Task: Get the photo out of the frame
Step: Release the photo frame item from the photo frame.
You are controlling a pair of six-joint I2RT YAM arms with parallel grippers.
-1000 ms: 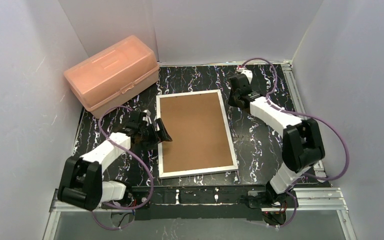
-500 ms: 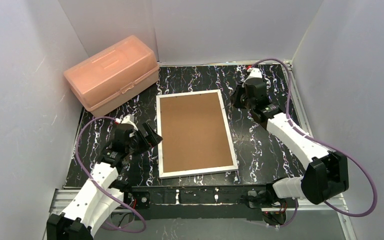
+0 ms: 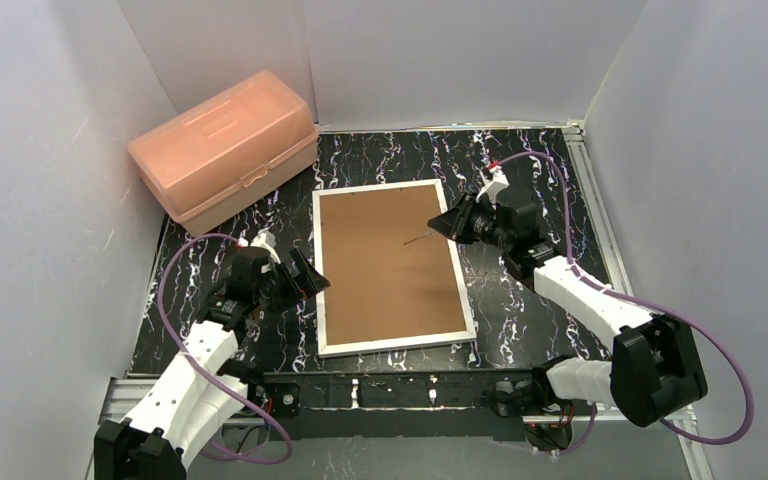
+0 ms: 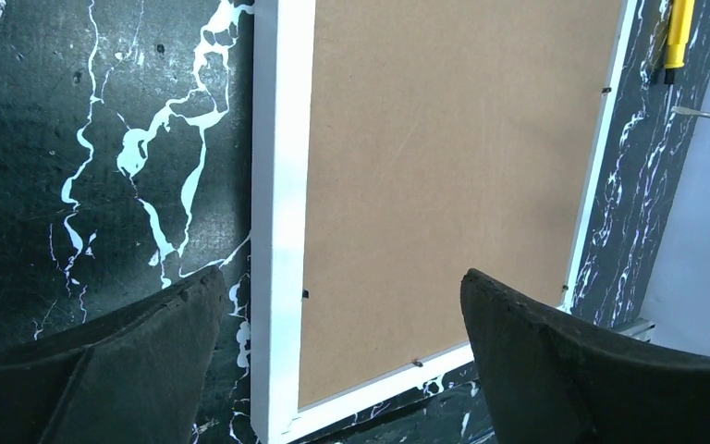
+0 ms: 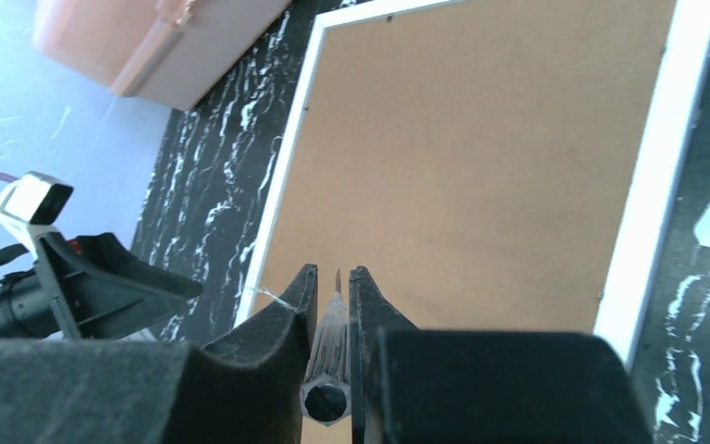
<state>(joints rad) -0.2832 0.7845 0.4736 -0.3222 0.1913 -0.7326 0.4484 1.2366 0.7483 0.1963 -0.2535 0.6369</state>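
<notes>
The frame (image 3: 385, 260) lies face down mid-table, brown back up, thin white border around it. The photo is hidden under that back. My left gripper (image 3: 310, 277) is open just off the frame's left edge; in the left wrist view its fingers straddle the white border (image 4: 277, 185) near the frame's near-left corner, left gripper (image 4: 340, 276) empty. My right gripper (image 3: 442, 226) hovers over the frame's far-right part, shut on a clear-handled screwdriver (image 5: 331, 338). Its thin metal shaft (image 3: 418, 239) points left over the brown back (image 5: 481, 139), right gripper (image 5: 335, 270).
A pink plastic box (image 3: 222, 145) stands at the far left, also in the right wrist view as the pink box (image 5: 148, 46). A yellow-and-black object (image 4: 675, 37) lies beyond the frame's right side. White walls enclose the black marbled table (image 3: 520, 300).
The right arm swung from beyond the frame's far-right corner to over the frame, its tool now pointing across the back. The left arm rose slightly by the frame's left edge.
</notes>
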